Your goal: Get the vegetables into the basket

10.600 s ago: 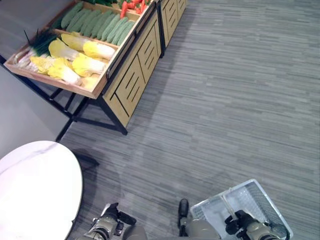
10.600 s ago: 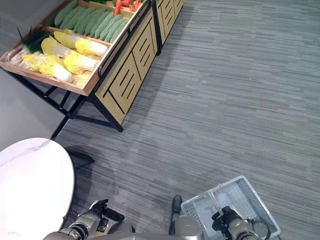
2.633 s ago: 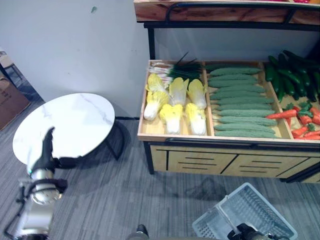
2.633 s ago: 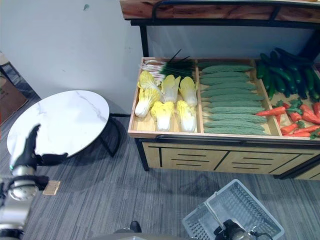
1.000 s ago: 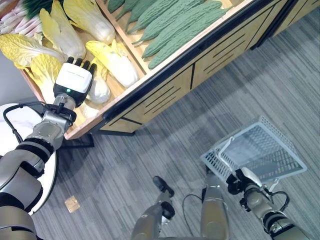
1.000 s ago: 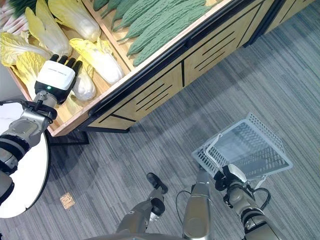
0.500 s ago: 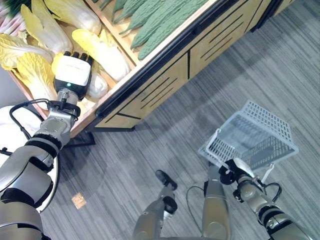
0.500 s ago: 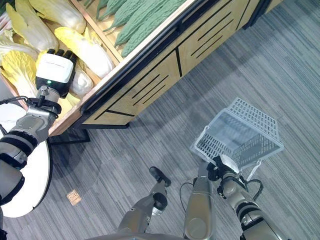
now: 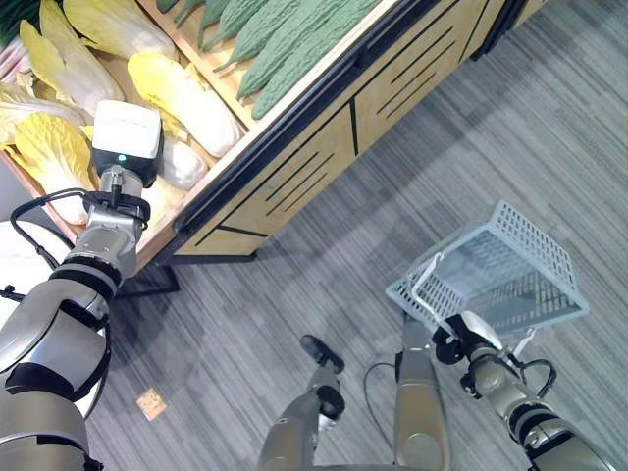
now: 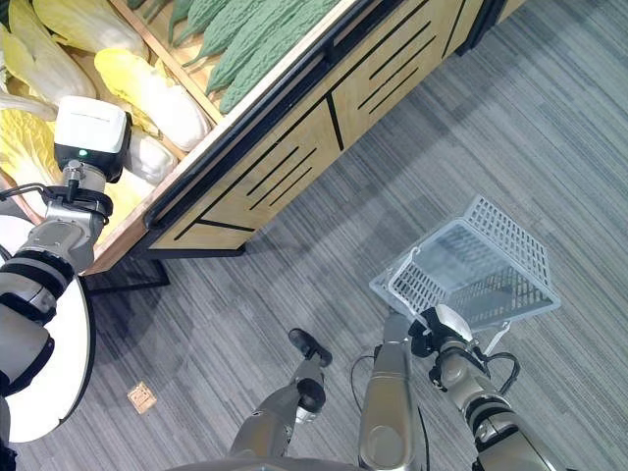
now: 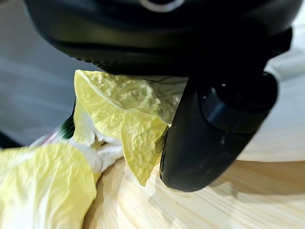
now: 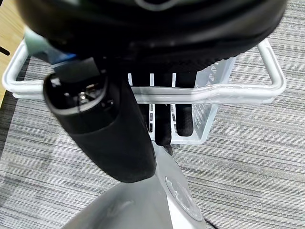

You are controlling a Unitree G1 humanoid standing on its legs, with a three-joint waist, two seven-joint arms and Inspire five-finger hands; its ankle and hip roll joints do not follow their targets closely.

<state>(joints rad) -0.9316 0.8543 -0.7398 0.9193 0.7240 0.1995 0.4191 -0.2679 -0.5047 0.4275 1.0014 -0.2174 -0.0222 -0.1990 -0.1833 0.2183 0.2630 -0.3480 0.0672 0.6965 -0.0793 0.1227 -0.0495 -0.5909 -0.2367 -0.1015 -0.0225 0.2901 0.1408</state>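
Observation:
Several yellow napa cabbages lie in the wooden tray [image 9: 157, 240] of a produce stand at the upper left. My left hand [image 9: 126, 139] rests on one napa cabbage [image 9: 183, 165], its fingers folded down out of sight. In the left wrist view its thumb [image 11: 214, 129] presses against that cabbage's crinkled leaf [image 11: 114, 105] just above the tray's wood. At the lower right my right hand [image 9: 457, 340] holds a pale blue-grey plastic basket [image 9: 542, 257] above the floor, empty and tilted. Its fingers [image 12: 164, 124] curl round the basket's handle [image 12: 209, 90].
Green bitter gourds [image 9: 294, 39] fill the compartment beside the cabbages. The stand's slatted drawer fronts [image 9: 324, 137] face the grey carpet. A round white table [image 9: 18, 280] stands at the left edge. A small tan scrap [image 9: 149, 403] lies on the carpet.
My left hand has moved up to the cabbage and its fingers have folded out of sight. The basket has swung slightly in my right hand, and the whole view has shifted.

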